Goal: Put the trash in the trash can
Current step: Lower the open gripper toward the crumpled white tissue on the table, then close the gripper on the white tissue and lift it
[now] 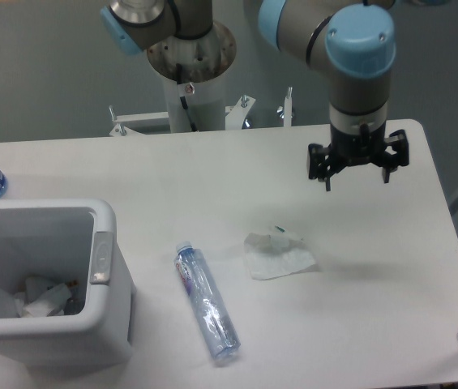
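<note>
Crumpled whitish wrapper (278, 254) and slim clear bottle (207, 301) flat on table (172, 178), empty claw (357, 177) spread apart above.

The scene is seen by one fixed camera, set high at the table's (172, 178) front edge and angled down toward the arm base (190, 57) at the far side. Most of the tabletop is covered at middling range. The bin (103, 267) is cut off at lower left, so its full extent perhaps cannot be judged.
</note>
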